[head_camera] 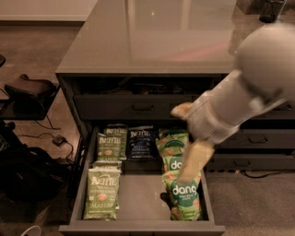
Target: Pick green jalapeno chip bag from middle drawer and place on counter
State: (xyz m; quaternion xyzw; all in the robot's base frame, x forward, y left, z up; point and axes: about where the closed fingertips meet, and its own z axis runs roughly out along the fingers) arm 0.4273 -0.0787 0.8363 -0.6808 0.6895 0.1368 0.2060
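The middle drawer [138, 227] is pulled open. A green Kettle jalapeno chip bag [101, 193] lies flat at its front left, with more green Kettle bags [109, 144] behind it. A dark blue Kettle bag [140, 144] lies at the back middle. Green Dang bags [185, 199] fill the right side. My gripper [188, 137] hangs on the white arm [244, 92] over the drawer's right side, above the Dang bags and to the right of the jalapeno bag. Its yellowish fingers [194, 161] stand apart and hold nothing. The grey counter [156, 37] lies above.
A dark bottle [269, 9] stands at the counter's far right. Closed drawers [258, 138] are to the right of the open one. A black bag [27, 177], a low black stand [27, 94] and cables lie on the floor at the left.
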